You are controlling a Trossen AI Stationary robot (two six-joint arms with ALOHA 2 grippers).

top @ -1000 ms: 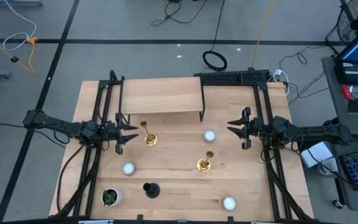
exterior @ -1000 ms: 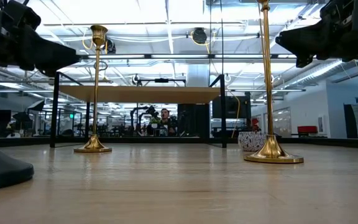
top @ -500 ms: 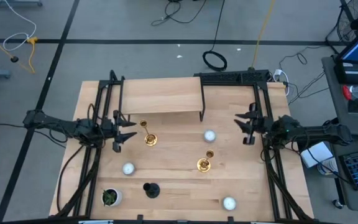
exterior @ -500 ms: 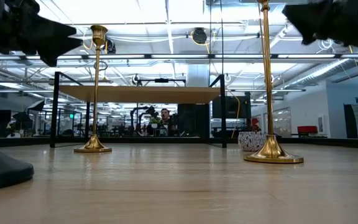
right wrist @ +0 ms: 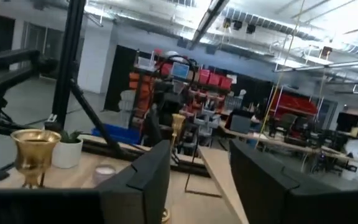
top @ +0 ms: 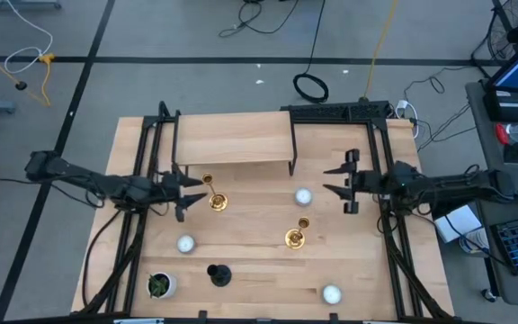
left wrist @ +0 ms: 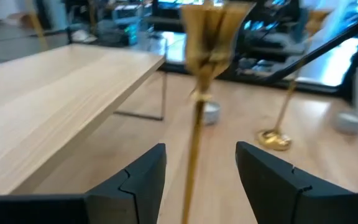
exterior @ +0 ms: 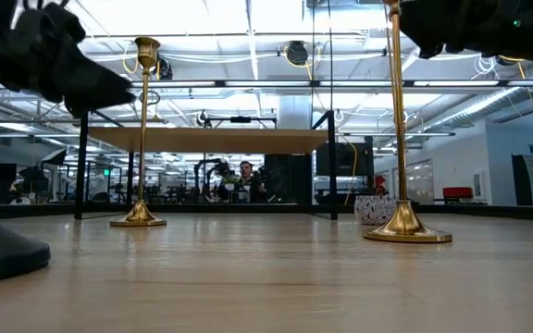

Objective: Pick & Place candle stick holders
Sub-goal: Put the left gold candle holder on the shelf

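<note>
A gold candlestick [top: 214, 194] stands upright on its round base by the raised shelf; its stem [left wrist: 194, 146] shows between the fingers of my open left gripper [top: 188, 193], which do not touch it. A second gold candlestick [top: 297, 234] stands at mid table. A short black holder [top: 218, 274] stands near the front edge. Three tealight cups [top: 303, 195] [top: 185, 243] [top: 331, 293] rest on the table. My right gripper [top: 342, 184] is open and empty, high above the table's right side, right of the far tealight cup.
A raised wooden shelf [top: 232, 140] on black legs stands at the far left-middle. A small green plant in a white pot [top: 160, 285] sits at the near left corner. Black frame rails [top: 144, 162] [top: 385, 225] run along both sides.
My left gripper has gone toward the table's right, up to the gold candlestick by the shelf, so that its open fingers now stand on either side of the stem. My right gripper has drawn back a little, then gone toward the table's left. No holder has moved.
</note>
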